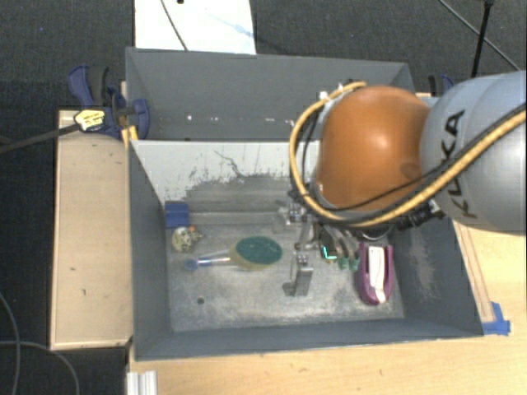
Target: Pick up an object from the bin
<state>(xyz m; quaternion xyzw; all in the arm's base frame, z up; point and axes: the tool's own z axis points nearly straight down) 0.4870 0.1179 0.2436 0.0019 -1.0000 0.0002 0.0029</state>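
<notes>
The robot's metal gripper (298, 276) hangs low over the floor of the grey metal bin (156, 220), just right of a round green brush with a pale purple handle (257, 252). Whether the gripper is spread or closed cannot be told. A purple-and-white plastic object (373, 274) lies on the gripper's other side.

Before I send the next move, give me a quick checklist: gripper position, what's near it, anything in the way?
1. Gripper inside the bin, low over the floor: ok.
2. Gripper centred over a thing: not ok; it hangs over bare floor.
3. Something already held: cannot tell.
4. Green brush, nearest on the view's left, apart from the gripper: ok.
5. Purple-and-white thing on the view's right, apart from the gripper, partly under the wrist: ok.
6. Blue block and small ball by the left wall, out of the way: ok.
</notes>
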